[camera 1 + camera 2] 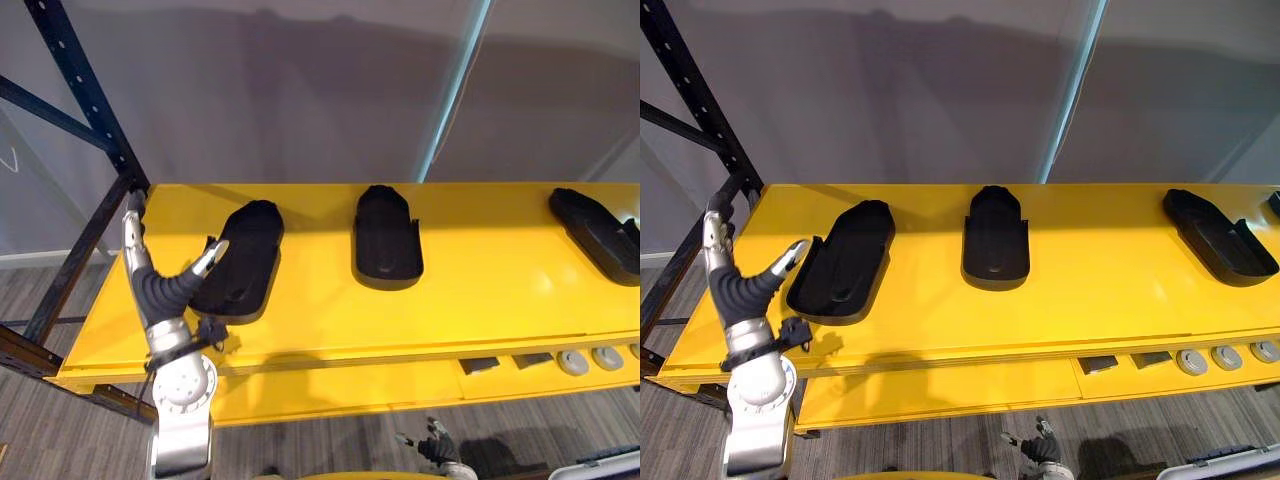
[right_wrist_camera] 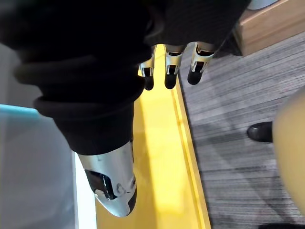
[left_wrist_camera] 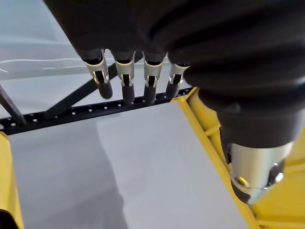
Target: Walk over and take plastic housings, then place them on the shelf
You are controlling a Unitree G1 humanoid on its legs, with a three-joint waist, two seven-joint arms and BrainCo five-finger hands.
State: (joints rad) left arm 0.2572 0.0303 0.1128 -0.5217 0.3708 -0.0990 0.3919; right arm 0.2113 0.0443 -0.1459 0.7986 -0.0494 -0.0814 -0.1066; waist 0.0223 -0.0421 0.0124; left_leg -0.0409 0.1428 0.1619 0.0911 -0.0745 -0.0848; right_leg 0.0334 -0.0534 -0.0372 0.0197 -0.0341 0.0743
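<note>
At least four black plastic housings lie on the yellow shelf [image 1: 500,290]: a left one [image 1: 240,258], a middle one [image 1: 386,238], a right one [image 1: 598,232] and one cut off at the view's right edge. My left hand [image 1: 160,288] is raised at the shelf's front left corner, just left of the left housing, with its thumb almost at the housing's edge. Its fingers [image 3: 126,78] are straight and hold nothing. My right hand [image 1: 437,445] hangs low below the shelf front, and its fingers [image 2: 171,67] are straight and empty too.
A black perforated rack post [image 1: 80,95] rises at the shelf's left end. Small grey parts [image 1: 575,360] lie in a lower ledge at the front right. A white bin [image 1: 610,465] sits on the floor at the lower right. My foot rests on the grey floor.
</note>
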